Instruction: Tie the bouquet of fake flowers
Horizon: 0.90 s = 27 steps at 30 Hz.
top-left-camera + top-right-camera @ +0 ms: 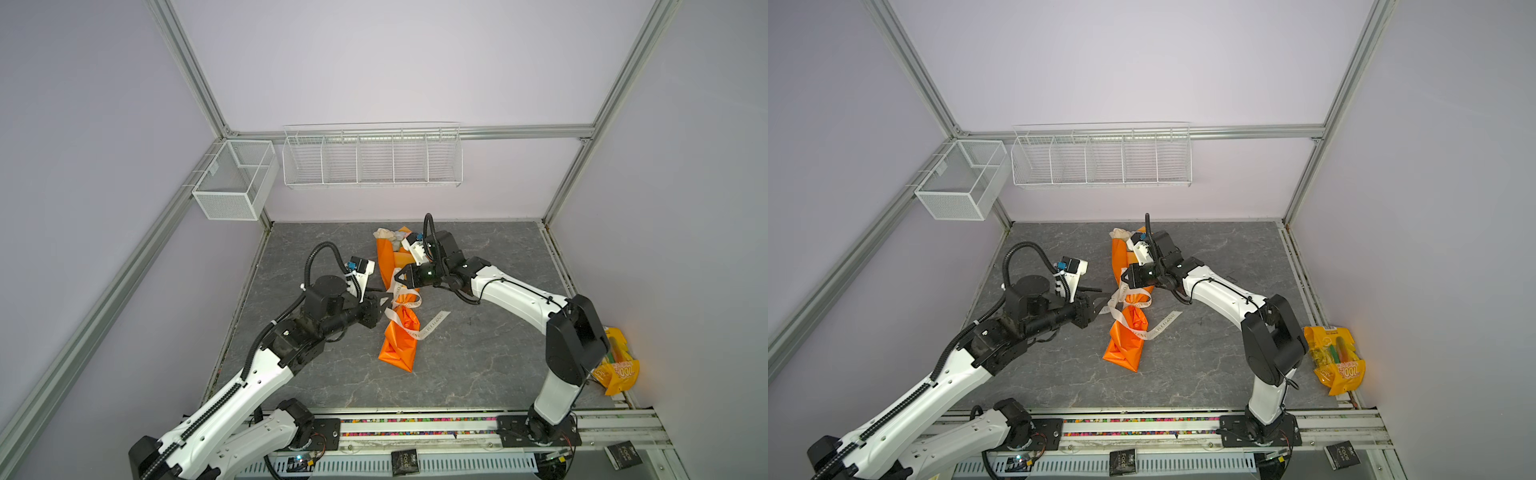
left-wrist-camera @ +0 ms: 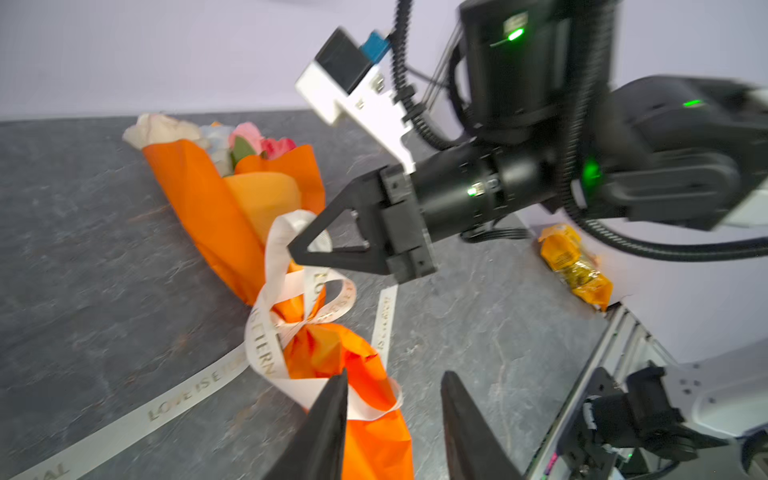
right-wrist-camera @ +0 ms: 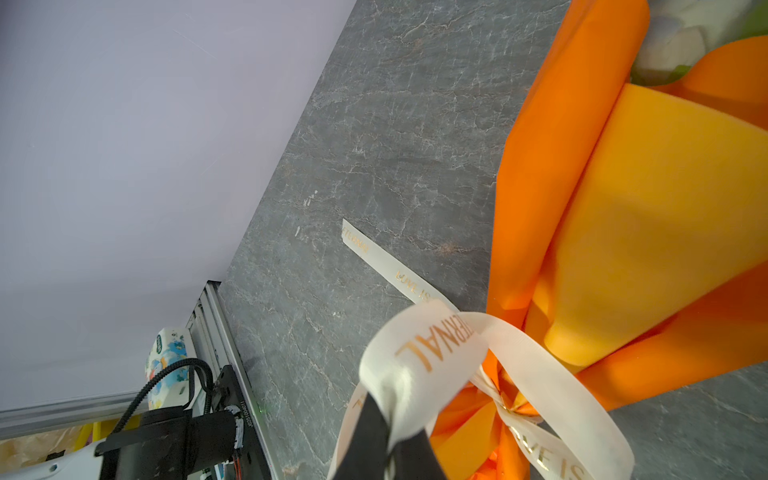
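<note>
- Orange and rolled into a cone, the wrapping sheet [image 1: 398, 340] lies flat on a grey stone-patterned table [image 1: 490, 365].
- The bouquet of fake flowers [image 2: 245, 139] sits inside the wrapping sheet, with pink, cream and white blooms poking from its wide end.
- A cream ribbon [image 2: 259, 349] with gold lettering loops around the wrapping sheet's narrow waist, its tails trailing away on both sides.
- The right gripper [image 2: 297, 249], above that waist, is pinched closed on a ribbon loop.
- The left gripper [image 2: 395, 374], close beside the waist, has its jaws parted and clamps nothing.
</note>
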Available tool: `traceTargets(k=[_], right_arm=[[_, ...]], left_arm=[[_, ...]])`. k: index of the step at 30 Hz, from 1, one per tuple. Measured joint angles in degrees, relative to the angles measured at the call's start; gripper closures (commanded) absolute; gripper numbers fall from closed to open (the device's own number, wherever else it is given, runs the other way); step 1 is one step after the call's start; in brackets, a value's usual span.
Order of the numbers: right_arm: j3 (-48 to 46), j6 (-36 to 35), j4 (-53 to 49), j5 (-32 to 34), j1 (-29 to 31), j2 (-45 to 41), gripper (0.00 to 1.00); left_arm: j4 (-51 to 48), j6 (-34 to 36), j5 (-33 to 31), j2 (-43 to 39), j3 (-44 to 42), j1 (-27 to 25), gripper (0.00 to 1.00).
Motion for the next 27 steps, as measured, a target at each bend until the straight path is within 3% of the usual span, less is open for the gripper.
traceTargets(k=[5, 8, 20, 27], right_arm=[[0.0, 0.8, 0.1, -1.2, 0.0, 0.0, 0.9], [0.0, 1.4, 0.2, -1.7, 0.0, 0.0, 0.9], [0.0, 2.0, 0.5, -2.1, 0.1, 0.0, 0.89], [0.0, 2.2, 0.5, -2.1, 0.1, 0.0, 0.91]], left_arm=[[0.1, 4.0, 3.1, 14.2, 1.2, 0.8, 0.62], [1.1, 7.0, 4.0, 18.3, 1.2, 0.8, 0.57], [14.3, 13.2, -0.9, 22.3, 1.2, 1.0, 0.59], [12.8, 15.2, -1.6, 23.2, 1.2, 1.1, 0.59]])
